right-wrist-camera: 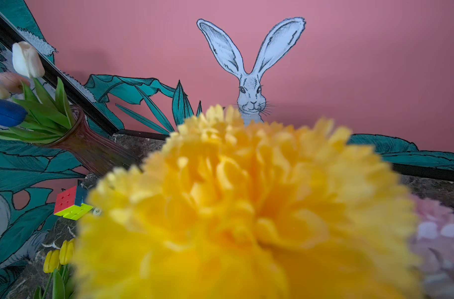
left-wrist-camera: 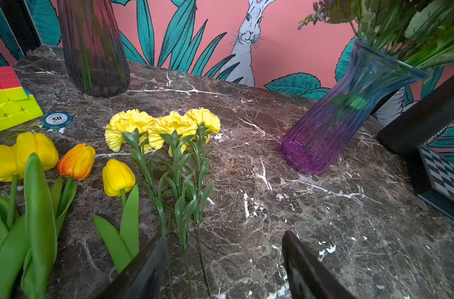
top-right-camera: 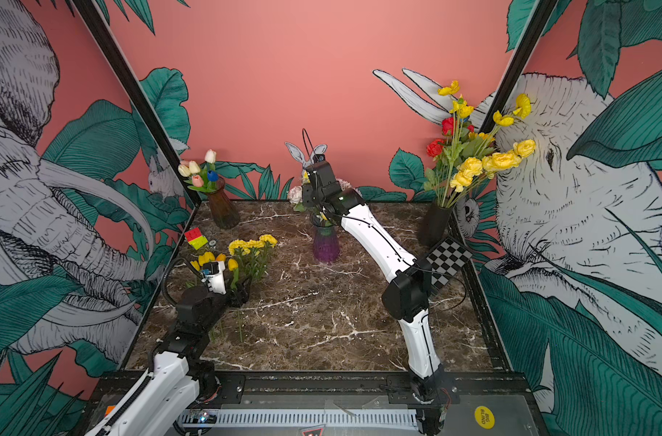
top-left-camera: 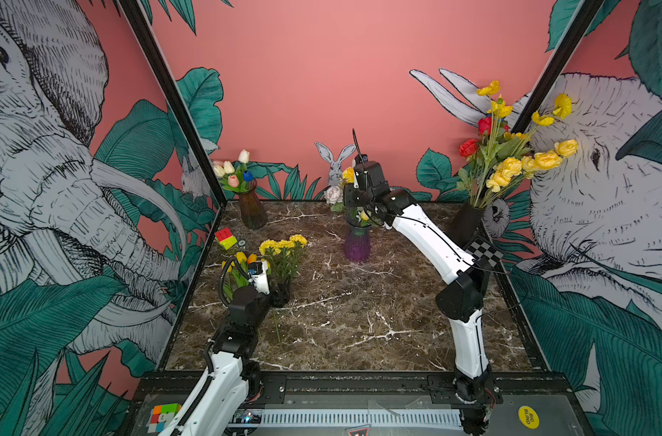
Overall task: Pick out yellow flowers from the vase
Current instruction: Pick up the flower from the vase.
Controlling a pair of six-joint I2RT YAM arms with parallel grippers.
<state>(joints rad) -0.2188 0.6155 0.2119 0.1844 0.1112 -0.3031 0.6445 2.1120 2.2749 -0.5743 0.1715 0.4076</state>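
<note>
purple vase: stands upright toward the back middle of the marble bench; every place below is told from it.
yellow pompom head: in the purple vase's bunch, above its mouth; a close blur across most of the right wrist view.
pale pink bloom: in the same bunch, just left of the yellow head.
right pincer: down among the purple vase's flowers, above its rim; its fingers are hidden by leaves and the wrist, so I cannot tell whether they are apart, together or clamped.
left pincer: well left of the purple vase and nearer the robot, low over the bench; fingers wide apart, clamped on nothing.
yellow carnations: 3, lying on the bench left of the purple vase, heads toward the back wall; in the left wrist view their stems run between the left pincer's fingers, and contact cannot be told.
yellow tulips: lying just beyond the carnations, farther left of the purple vase; 1 is flushed orange.
brown vase: left of the purple vase and farther back; holds white, pink and 1 blue tulip.
black vase: right of the purple vase, at the bench's edge; holds yellow ruffled blooms and red roses.
cube and poker chip: left of the purple vase, between the brown vase and the tulips.
checkerboard: right of the purple vase, just nearer the robot than the black vase.
</note>
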